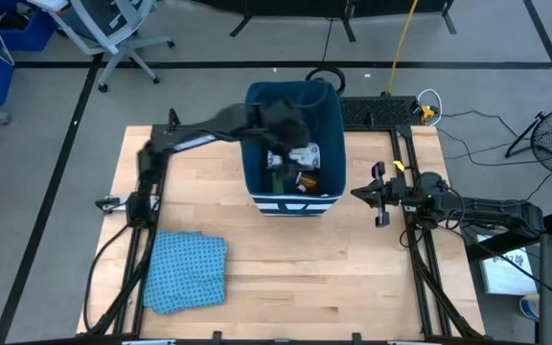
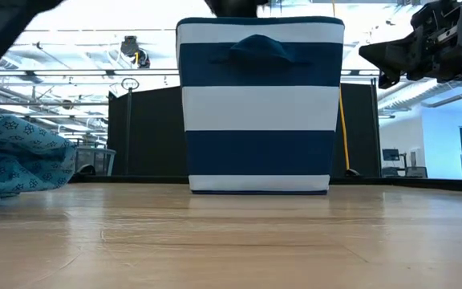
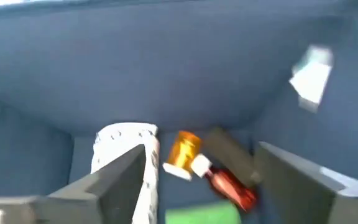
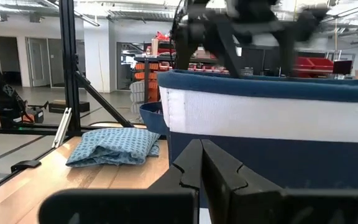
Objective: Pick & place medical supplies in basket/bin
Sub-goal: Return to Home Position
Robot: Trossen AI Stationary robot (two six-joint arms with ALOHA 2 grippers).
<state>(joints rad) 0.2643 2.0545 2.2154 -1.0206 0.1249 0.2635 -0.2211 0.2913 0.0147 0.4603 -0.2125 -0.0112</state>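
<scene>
The dark-blue bin (image 1: pixel 295 144) with white stripes (image 2: pixel 259 104) stands on the table's far middle. My left gripper (image 1: pixel 286 123) hangs over the bin's opening, open and holding nothing (image 3: pixel 201 180). Below it on the bin's floor lie a white printed roll (image 3: pixel 124 149), an orange piece (image 3: pixel 183 152), a red white-capped tube (image 3: pixel 225 182), a dark block (image 3: pixel 229 152) and a green block (image 3: pixel 197 216). A small white piece (image 3: pixel 312 78) shows blurred beside the bin's inner wall. My right gripper (image 1: pixel 379 195) waits shut to the right of the bin (image 4: pixel 201 155).
A blue patterned cloth (image 1: pixel 188 270) lies crumpled on the table's near left (image 2: pixel 18 160). The wood table (image 1: pixel 333 268) is bare between cloth and bin. Black frame rails run along both table sides (image 1: pixel 420 259).
</scene>
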